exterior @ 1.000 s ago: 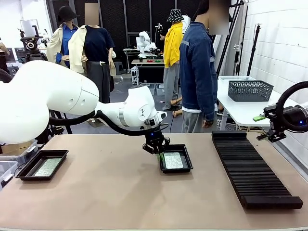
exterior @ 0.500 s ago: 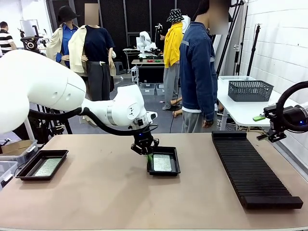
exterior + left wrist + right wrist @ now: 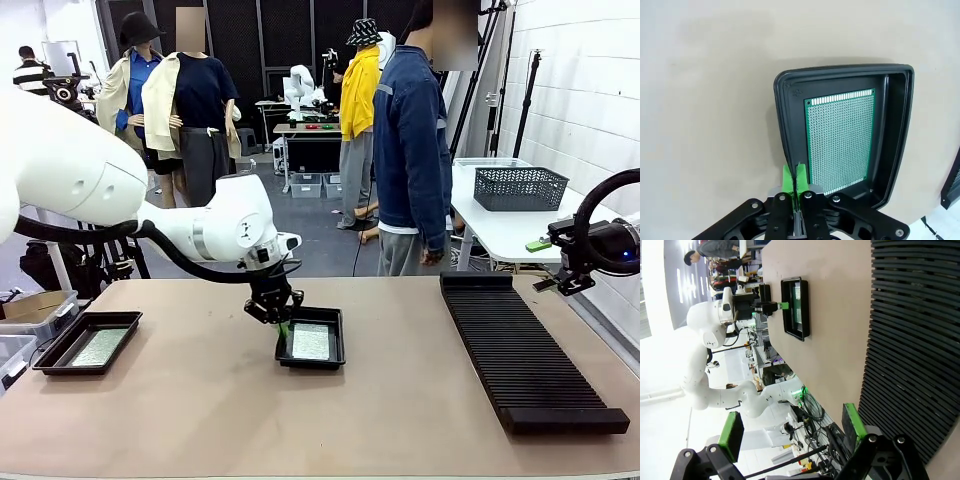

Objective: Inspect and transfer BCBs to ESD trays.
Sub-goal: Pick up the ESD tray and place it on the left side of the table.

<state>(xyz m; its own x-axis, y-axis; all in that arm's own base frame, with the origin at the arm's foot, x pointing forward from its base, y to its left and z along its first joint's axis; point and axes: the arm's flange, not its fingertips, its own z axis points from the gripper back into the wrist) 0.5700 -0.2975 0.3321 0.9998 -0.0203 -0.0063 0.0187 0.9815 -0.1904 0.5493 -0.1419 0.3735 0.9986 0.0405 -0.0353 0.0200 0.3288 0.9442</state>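
Note:
My left gripper point(image 3: 283, 323) is shut on the near-left rim of a black ESD tray point(image 3: 338, 345) at the table's middle. Its green pads point(image 3: 787, 176) pinch that rim edge in the left wrist view. A green BCB point(image 3: 840, 140) lies flat on the floor of this tray point(image 3: 782, 115). Another ESD tray point(image 3: 62, 350) sits at the table's far left with a BCB point(image 3: 100, 347) in it. My right gripper point(image 3: 560, 282) hovers at the right edge beyond the rack, and its own view shows the fingers point(image 3: 792, 430) standing wide open with nothing between them.
A long black ribbed rack point(image 3: 525, 350) runs down the right side of the table. A person in a denim jacket point(image 3: 412, 150) stands at the far edge. A dark mesh basket point(image 3: 520, 187) rests on a white side table behind the rack.
My left arm has pulled the middle tray, board inside, leftward across the table while staying shut on its rim. The right arm has stayed put.

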